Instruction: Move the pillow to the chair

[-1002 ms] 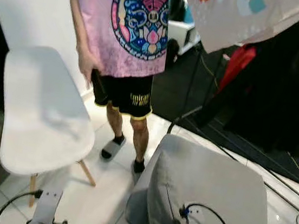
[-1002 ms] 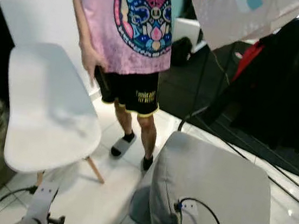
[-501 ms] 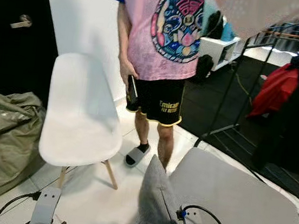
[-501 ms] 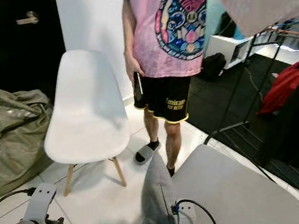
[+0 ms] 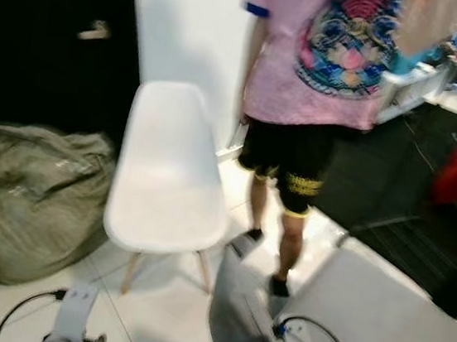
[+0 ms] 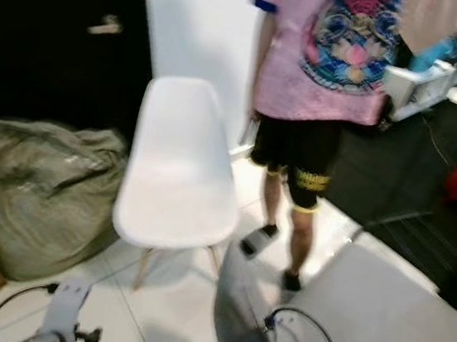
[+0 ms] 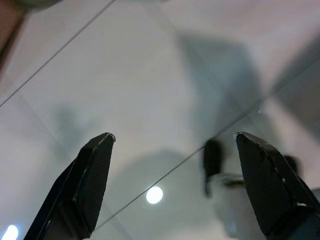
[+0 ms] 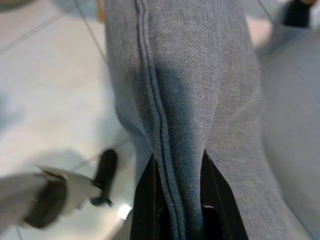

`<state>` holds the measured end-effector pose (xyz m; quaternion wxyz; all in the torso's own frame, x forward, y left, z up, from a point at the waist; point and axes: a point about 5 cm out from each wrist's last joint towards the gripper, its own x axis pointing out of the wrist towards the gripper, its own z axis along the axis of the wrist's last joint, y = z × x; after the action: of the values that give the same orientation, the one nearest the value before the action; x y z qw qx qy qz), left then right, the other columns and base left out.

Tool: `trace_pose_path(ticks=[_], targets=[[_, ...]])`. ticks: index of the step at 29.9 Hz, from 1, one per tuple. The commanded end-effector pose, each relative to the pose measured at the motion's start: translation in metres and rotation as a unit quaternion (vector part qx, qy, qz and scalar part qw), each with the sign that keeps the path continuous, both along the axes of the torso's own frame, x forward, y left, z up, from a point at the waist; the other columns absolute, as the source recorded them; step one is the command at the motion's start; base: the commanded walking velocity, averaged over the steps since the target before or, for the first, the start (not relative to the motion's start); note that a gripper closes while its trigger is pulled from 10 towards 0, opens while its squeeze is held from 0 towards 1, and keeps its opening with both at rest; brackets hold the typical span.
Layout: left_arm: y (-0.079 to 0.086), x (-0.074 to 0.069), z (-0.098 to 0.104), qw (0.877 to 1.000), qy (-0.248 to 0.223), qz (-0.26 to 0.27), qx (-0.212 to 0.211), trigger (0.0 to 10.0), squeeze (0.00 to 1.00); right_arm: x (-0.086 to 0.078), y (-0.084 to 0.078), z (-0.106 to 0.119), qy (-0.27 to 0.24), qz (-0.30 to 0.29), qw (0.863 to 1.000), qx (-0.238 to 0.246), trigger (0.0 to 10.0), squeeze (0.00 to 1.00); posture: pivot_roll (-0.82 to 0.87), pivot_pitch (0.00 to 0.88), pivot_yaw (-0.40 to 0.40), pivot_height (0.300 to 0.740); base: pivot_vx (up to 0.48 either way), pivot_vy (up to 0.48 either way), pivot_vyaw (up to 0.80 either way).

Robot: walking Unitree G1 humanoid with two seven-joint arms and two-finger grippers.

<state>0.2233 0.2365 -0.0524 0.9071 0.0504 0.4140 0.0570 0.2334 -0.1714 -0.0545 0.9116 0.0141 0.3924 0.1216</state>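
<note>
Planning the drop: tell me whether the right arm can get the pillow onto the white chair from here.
Probably yes. The right pincer grips the grey pillow, and the white chair stands just ahead with a bare seat. The person stands beside it, not between.

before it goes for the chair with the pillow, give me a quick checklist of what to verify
1. Grip: right gripper pinches the grey pillow along its seam: ok.
2. Chair seat free to take it: ok.
3. Path: person stands right beside the chair: not ok.
4. Left gripper open, over bare floor: ok.
5. Green sack sits off to the left of the chair: ok.
6. Eye views blurred, so exact range to the chair: cannot tell.
</note>
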Motion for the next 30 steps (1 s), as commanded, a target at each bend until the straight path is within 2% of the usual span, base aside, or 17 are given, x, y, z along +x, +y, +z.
trace_pose_path(ticks=[1, 4, 9, 30], targets=[[-0.0028, 0.0013, 0.0001, 1.0, -0.001, -0.004, -0.001, 10.0, 0.0, 0.0028, -0.0004, 0.0023, -0.013, -0.002, 1.0, -0.001, 10.0, 0.0, -0.1, 0.03, -0.047, 0.74, 0.0, 0.0, 0.0], [-0.0031, 0.0018, 0.0004, 1.0, -0.004, -0.002, -0.004, 10.0, 0.0, 0.003, -0.0041, 0.002, -0.011, -0.016, 1.0, -0.02, 10.0, 0.0, -0.1, 0.036, -0.048, 0.74, 0.0, 0.0, 0.0], [-0.0041, 0.0025, 0.0006, 1.0, -0.004, -0.006, -0.01, 10.0, 0.0, 0.0044, -0.003, 0.0032, -0.017, -0.018, 1.0, -0.009, 10.0, 0.0, -0.1, 0.038, -0.048, 0.74, 0.0, 0.0, 0.0], [-0.0047, 0.0039, 0.0014, 1.0, -0.007, -0.009, -0.013, 10.0, 0.0, 0.0075, -0.0031, 0.0057, -0.03, -0.011, 0.999, -0.02, 10.0, 0.0, -0.1, 0.041, -0.048, 0.74, 0.306, 0.0, 0.0]])
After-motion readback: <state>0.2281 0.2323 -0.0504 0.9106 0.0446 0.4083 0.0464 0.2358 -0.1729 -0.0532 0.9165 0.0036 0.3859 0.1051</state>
